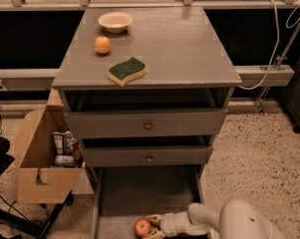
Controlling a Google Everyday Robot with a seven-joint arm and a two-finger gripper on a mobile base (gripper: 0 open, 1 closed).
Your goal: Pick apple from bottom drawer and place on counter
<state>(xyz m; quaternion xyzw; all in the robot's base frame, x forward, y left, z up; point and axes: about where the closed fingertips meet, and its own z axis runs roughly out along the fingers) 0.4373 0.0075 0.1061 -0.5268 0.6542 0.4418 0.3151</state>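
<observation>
The apple (142,227), small and red with yellowish patches, lies in the open bottom drawer (120,195) near its front, at the bottom of the view. My gripper (152,225) reaches in from the lower right on its white arm, and its pale fingers (153,218) stand open, right beside the apple's right side, one above and one below. The counter (179,44) is the flat grey-brown top of the cabinet, far above the gripper.
On the counter lie an orange fruit (102,45), a green and yellow sponge (126,70) and a pale bowl (115,21). Two knobbed drawers (147,125) sit above the bottom one. An open cardboard box (42,169) stands at the cabinet's left.
</observation>
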